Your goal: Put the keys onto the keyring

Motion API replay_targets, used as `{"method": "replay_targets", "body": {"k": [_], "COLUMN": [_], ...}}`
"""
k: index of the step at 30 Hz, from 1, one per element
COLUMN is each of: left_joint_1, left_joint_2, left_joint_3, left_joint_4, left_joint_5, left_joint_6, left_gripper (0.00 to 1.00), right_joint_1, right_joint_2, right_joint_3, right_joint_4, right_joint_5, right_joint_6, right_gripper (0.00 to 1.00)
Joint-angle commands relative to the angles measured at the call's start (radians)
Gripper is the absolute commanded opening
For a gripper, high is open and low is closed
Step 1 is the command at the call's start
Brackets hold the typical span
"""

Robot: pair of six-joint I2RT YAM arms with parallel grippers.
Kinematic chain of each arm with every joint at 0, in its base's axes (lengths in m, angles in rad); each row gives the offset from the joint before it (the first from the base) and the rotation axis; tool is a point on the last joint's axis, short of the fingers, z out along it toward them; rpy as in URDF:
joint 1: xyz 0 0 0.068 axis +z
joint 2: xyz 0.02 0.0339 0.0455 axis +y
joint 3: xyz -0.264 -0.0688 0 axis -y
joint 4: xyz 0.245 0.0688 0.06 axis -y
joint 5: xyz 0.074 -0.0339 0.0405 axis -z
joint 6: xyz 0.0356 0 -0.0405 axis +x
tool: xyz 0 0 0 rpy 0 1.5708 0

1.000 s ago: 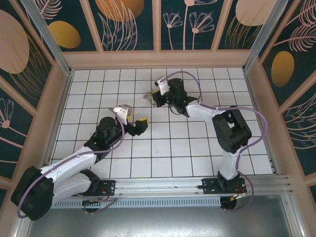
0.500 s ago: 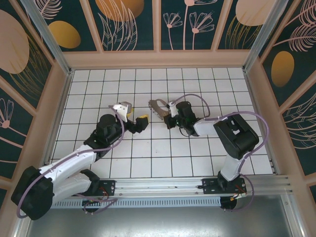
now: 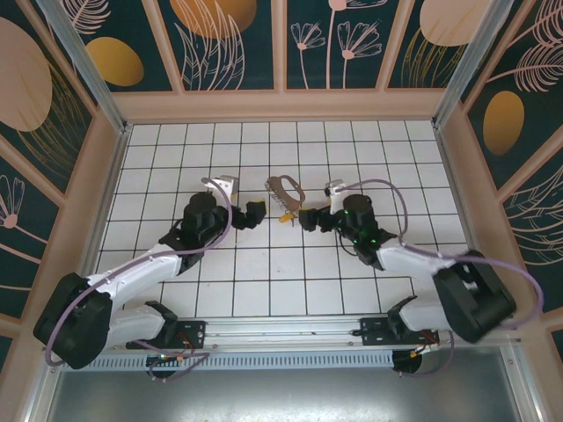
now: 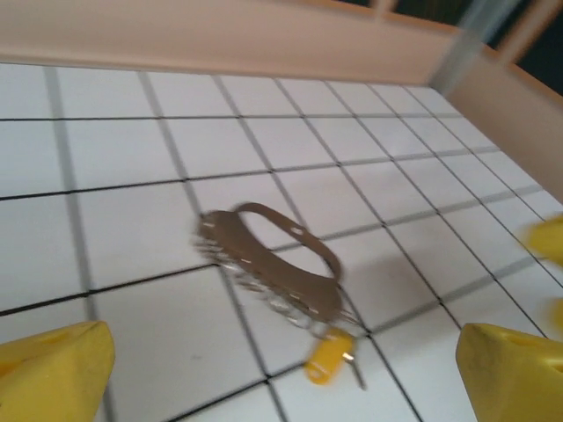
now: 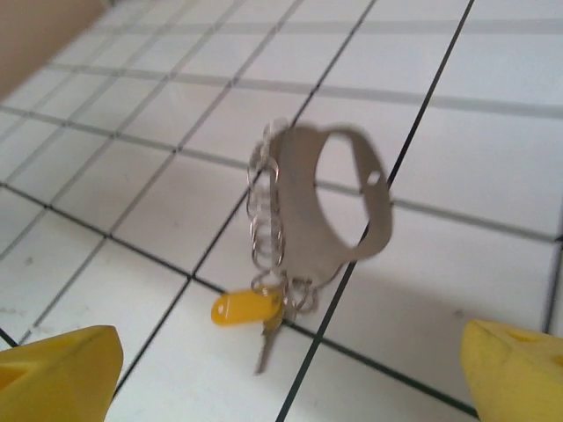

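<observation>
- The keys [image 5: 246,308] look light and slippery. They lie on the tabletop [image 3: 352,149], touching the keyring [image 5: 325,202] at its metal loops. Best pinched by the yellow head.
- The keyring is probably stiff.
- Left gripper [image 4: 281,374] and right gripper [image 5: 281,369] flank it, fingers apart, empty.

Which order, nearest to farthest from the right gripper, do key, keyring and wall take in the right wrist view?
1. Key, just ahead of the right gripper, slightly left of centre.
2. Keyring, just beyond the key, centre.
3. Wall, far off, upper left.
</observation>
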Motion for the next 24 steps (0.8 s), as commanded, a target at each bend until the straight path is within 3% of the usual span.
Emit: {"method": "replay_targets", "body": {"k": [1, 6, 11, 14, 20, 24], "left_joint_1": [0.117, 0.206, 0.285, 0.363, 0.393, 0.416], "left_joint_2": [-0.001, -0.023, -0.114, -0.108, 0.061, 0.198], "left_joint_3": [0.001, -0.017, -0.102, -0.163, -0.191, -0.245], "left_joint_4": [-0.014, -0.004, 0.057, 0.168, 0.426, 0.651], "left_joint_5": [-0.098, -0.243, -0.431, -0.453, -0.468, -0.439], "left_joint_6": [-0.054, -0.030, 0.088, 0.093, 0.263, 0.303], "left_gripper": [0.99, 0.99, 0.99, 0.99, 0.99, 0.99], "right_joint_1": [-0.083, -0.278, -0.353, -0.383, -0.426, -0.486], "right_joint_2": [-0.130, -0.237, -0.291, -0.222, 0.009, 0.189], "right_joint_3": [-0.067, -0.130, -0.273, -0.267, -0.261, -0.250], "right_joint_4": [0.011, 0.087, 0.309, 0.330, 0.529, 0.688], "right_joint_5": [0.094, 0.036, 0.164, 0.193, 0.258, 0.157], "right_joint_6": [-0.033, -0.034, -0.041, -0.102, -0.255, -0.235], "right_gripper": [0.99, 0.99, 0.99, 0.99, 0.99, 0.99]}}
